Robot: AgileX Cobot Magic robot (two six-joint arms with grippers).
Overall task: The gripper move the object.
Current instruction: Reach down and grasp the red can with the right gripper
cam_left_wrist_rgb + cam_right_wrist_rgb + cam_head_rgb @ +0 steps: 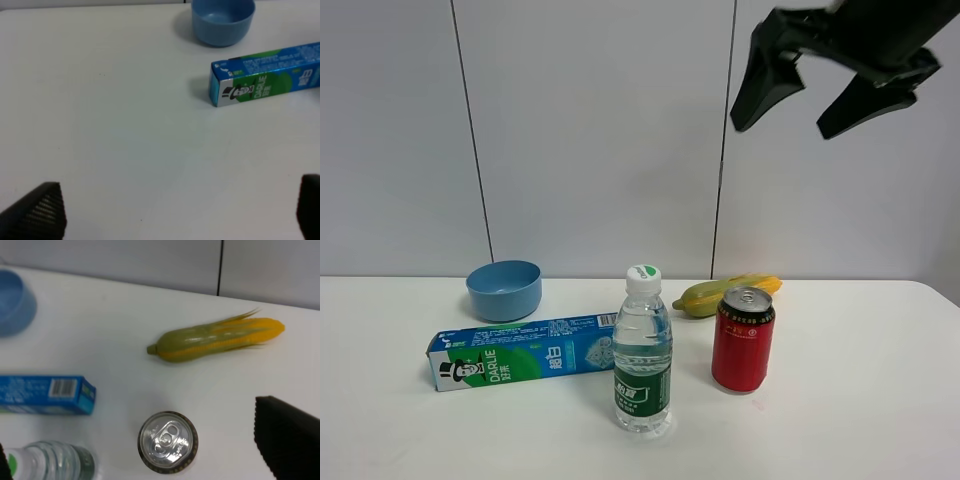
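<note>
Glossy metal can [743,345], clear plastic bottle [642,350], matt white table [860,400]

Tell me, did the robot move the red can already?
Not yet. Nothing looks done: the red can stands upright on the table, in front of the corn. In hand: the right gripper hangs open high above the can, holding nothing. Left to do: come down, close on the can, and move it.
</note>
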